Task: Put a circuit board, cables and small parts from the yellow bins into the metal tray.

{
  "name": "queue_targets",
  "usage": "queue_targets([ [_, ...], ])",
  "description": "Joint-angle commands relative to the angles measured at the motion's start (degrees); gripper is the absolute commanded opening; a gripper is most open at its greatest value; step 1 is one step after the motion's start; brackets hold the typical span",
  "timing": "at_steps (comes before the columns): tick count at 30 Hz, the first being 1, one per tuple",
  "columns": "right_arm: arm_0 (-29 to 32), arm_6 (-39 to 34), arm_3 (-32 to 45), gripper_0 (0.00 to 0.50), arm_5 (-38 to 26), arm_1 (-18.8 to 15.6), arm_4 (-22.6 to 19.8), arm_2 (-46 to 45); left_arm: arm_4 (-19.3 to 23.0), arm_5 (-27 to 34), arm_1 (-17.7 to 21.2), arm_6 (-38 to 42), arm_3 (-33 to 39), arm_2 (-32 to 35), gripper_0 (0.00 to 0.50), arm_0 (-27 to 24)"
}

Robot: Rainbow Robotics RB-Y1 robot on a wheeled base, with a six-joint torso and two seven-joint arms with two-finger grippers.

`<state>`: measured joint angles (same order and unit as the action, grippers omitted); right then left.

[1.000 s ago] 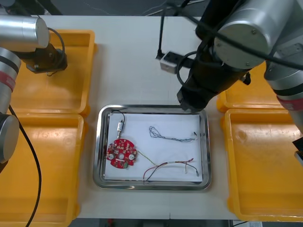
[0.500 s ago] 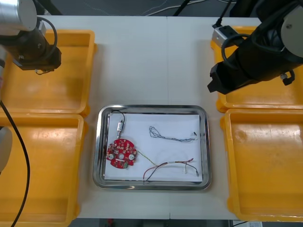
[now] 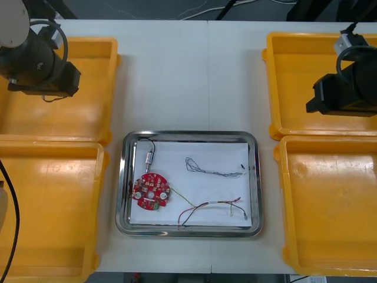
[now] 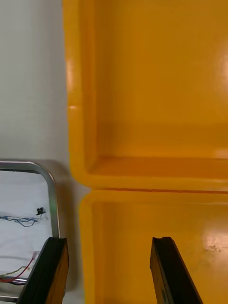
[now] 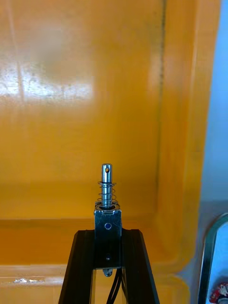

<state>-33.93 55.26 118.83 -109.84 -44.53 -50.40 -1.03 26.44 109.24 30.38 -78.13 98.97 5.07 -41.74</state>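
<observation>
Here left jaws pinch a shiny, spring-wound small metal part (image 5: 107, 204).

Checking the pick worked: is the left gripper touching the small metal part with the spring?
Touching. The left wrist view shows the left gripper with black fingers pressed against both sides of the small silver metal part with a spring.

Your light table (image 3: 177, 76) has a thin seam (image 3: 208, 71) down its middle, and beyond its far edge lies dark floor (image 3: 147, 9) with a pale cord (image 3: 197, 12).
</observation>
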Motion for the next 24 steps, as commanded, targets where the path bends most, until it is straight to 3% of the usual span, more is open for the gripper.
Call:
queue_targets([
  [1,3.87,-2.52,2.11,0.5,-0.16,-4.51,-0.05,-5.83,1.6,0.76,2.41,4.04,8.26,-1.55,0.0,3.5],
  [7,8.26,-2.0,2.11,0.5,-0.16,-6.62,-0.31,-10.66,3.62,0.76,1.79,10.54,14.06,-5.25,0.0,5.0],
  [13,10.99,-0.85,1.31,0.5,-0.16,-6.62,-0.31,-12.95,5.03,0.76,1.26,17.13,17.84,-9.82,0.0,5.0],
  [24,11.6,2.31,-3.43,0.5,-0.16,-6.62,0.04,-12.95,3.18,0.76,-0.76,27.94,21.88,-20.98,0.0,5.09],
])
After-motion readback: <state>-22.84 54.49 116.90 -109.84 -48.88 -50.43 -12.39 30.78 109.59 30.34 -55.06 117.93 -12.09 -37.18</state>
